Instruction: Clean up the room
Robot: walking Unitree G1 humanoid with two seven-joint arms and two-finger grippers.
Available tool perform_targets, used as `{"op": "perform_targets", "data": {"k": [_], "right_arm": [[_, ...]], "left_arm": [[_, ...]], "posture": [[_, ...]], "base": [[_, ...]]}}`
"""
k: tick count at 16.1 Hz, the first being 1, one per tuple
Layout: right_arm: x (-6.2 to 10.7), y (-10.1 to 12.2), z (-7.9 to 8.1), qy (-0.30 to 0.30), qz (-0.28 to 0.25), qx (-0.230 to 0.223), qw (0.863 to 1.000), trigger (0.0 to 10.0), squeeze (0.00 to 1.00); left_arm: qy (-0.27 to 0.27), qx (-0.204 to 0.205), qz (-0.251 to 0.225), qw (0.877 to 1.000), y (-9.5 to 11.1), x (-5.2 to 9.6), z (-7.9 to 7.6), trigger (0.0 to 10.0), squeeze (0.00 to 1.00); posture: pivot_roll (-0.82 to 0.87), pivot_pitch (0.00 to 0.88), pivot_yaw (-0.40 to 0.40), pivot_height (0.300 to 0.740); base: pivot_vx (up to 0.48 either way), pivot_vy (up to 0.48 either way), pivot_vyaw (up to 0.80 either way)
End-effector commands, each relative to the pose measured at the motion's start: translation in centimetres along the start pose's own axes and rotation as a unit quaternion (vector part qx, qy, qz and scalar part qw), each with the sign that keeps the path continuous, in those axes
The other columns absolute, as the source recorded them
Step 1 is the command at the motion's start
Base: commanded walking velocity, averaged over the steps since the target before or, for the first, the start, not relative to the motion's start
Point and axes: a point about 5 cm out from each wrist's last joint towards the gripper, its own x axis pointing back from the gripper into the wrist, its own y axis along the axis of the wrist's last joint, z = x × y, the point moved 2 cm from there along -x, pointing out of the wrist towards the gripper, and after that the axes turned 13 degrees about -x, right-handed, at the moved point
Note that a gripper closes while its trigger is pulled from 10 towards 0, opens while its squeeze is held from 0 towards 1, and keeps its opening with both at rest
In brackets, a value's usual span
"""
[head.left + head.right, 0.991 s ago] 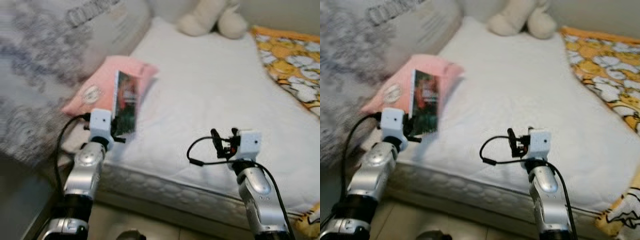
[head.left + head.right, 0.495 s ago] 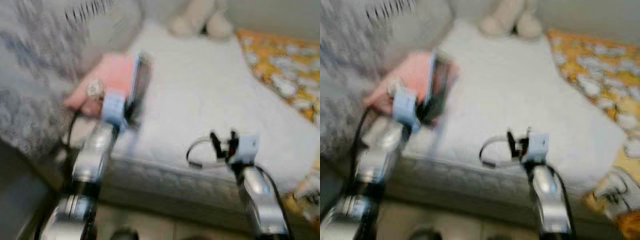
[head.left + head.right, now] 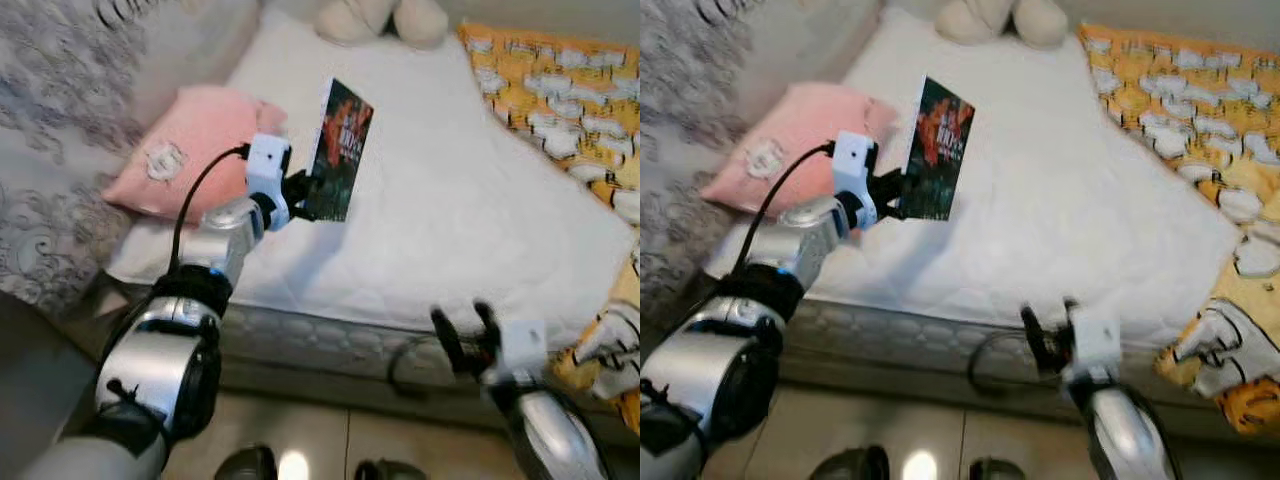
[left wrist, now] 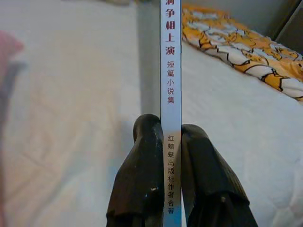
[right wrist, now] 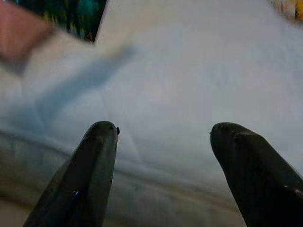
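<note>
Book (image 3: 338, 150) held upright above the white bed (image 3: 440, 200), clamped at its lower edge by the left gripper (image 3: 300, 193), dark cover with red and green facing forward. Left arm stretched out over the mattress edge; pink pillow (image 3: 190, 145) just beyond it on the robot's left, grey patterned bedding (image 3: 60, 150) further left. Cream plush toy (image 3: 380, 18) at the far end of the bed, orange patterned blanket (image 3: 560, 100) along the right side. Right gripper (image 3: 463, 338) low at the near edge of the mattress, fingers spread apart, holding nothing. Tiled floor (image 3: 300, 440) below. From the right eye, same layout: book (image 3: 938, 150) tilted slightly, standing over the sheet near the pillow (image 3: 790, 140), right gripper (image 3: 1048, 335) below the mattress edge. Through the left wrist, book spine (image 4: 170, 94) seen edge-on with printed characters, pinched tight between the two black fingers (image 4: 142, 179), white sheet and orange blanket (image 4: 236, 47) behind. Through the right wrist, two black fingers (image 5: 94, 175) wide apart over the white sheet (image 5: 165, 94), blurred corner of the book (image 5: 71, 14) beyond.
</note>
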Motion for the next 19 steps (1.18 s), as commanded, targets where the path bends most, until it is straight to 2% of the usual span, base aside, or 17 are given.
{"op": "perform_targets", "data": {"k": [1, 5, 9, 11, 13, 14, 15, 17, 19], "right_arm": [[0.7, 0.8, 0.1, 0.003, -0.005, 0.004, 1.000, 10.0, 0.00], [4.4, 0.5, 0.2, -0.008, 0.031, 0.009, 0.999, 10.0, 0.00], [5.8, 0.6, 0.7, -0.009, 0.040, 0.008, 0.999, 10.0, 0.00], [6.7, 0.5, 0.6, -0.008, 0.052, 0.011, 0.999, 10.0, 0.00], [6.9, 0.4, 0.5, -0.012, 0.058, 0.010, 0.998, 10.0, 0.00], [6.9, 0.5, 0.5, -0.012, 0.060, 0.010, 0.998, 10.0, 0.00], [6.9, 0.4, 0.6, -0.011, 0.062, 0.009, 0.998, 10.0, 0.00], [6.9, 0.4, 0.7, -0.011, 0.065, 0.009, 0.998, 10.0, 0.00], [7.0, 0.3, 0.7, -0.011, 0.068, 0.009, 0.998, 10.0, 0.00]], "left_arm": [[0.003, 0.002, -0.033, 0.999, 1.9, -0.3, 0.3, 10.0, 0.00], [0.058, -0.032, 0.028, 0.997, -0.5, 0.4, 2.0, 10.0, 0.00], [0.115, -0.091, 0.052, 0.988, -0.4, 1.4, 4.3, 10.0, 0.00], [0.151, -0.135, 0.056, 0.978, 0.6, 2.0, 5.9, 10.0, 0.00], [0.161, -0.159, 0.061, 0.972, 1.0, 2.3, 6.5, 10.0, 0.00], [0.158, -0.185, 0.070, 0.967, 1.0, 2.3, 6.6, 10.0, 0.36], [0.157, -0.216, 0.081, 0.960, 1.1, 2.3, 6.6, 10.0, 1.00], [0.159, -0.241, 0.083, 0.954, 1.6, 2.3, 6.7, 10.0, 1.00], [0.170, -0.246, 0.086, 0.950, 2.1, 2.4, 7.1, 10.0, 1.00]], "posture": [[-0.26, 0.185, -0.035, 0.740], [-0.32, 0.252, -0.041, 0.740], [-0.34, 0.269, -0.040, 0.740], [-0.35, 0.274, -0.044, 0.740], [-0.35, 0.276, -0.045, 0.740], [-0.35, 0.276, -0.045, 0.740], [-0.34, 0.280, -0.047, 0.740], [-0.34, 0.281, -0.048, 0.740], [-0.34, 0.282, -0.043, 0.740]], "base": [[0.000, 0.000, 0.00], [0.000, 0.000, 0.00], [0.000, 0.000, 0.00], [0.000, 0.000, 0.00], [0.000, 0.000, 0.00], [0.000, 0.000, 0.00], [0.000, 0.000, 0.00], [0.000, 0.000, 0.00], [0.000, 0.000, 0.00]]}}
